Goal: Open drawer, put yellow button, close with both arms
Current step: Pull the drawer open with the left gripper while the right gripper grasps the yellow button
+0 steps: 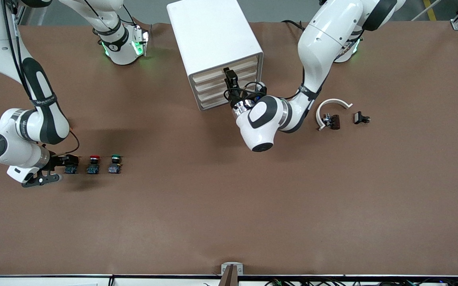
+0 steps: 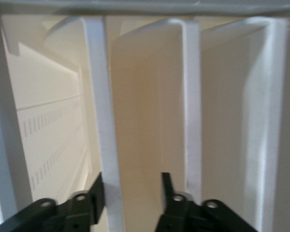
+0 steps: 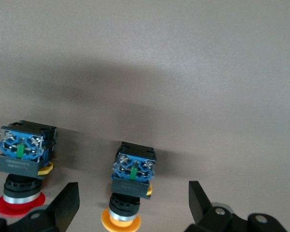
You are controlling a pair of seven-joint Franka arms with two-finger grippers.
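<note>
The white cabinet [image 1: 213, 31] stands at the back middle with its stacked drawers shut. My left gripper [image 1: 231, 77] is at the cabinet's front. In the left wrist view its jaws [image 2: 131, 191] straddle the front strip [image 2: 108, 159] of one upper drawer [image 1: 223, 68]. One finger [image 2: 95, 193] lies against the strip and the other [image 2: 167, 186] stands off it. The yellow button [image 3: 130, 186] lies on its side on the table at the right arm's end. My right gripper [image 3: 131, 205] is open, with a finger on either side of the button [image 1: 70, 169] and touching neither side.
A red button [image 1: 93, 164] [image 3: 19, 186] and a green button [image 1: 114, 163] lie in a row beside the yellow one. Toward the left arm's end lie a white curved piece [image 1: 332, 104], a dark clip [image 1: 332, 121] and a small black part [image 1: 361, 117].
</note>
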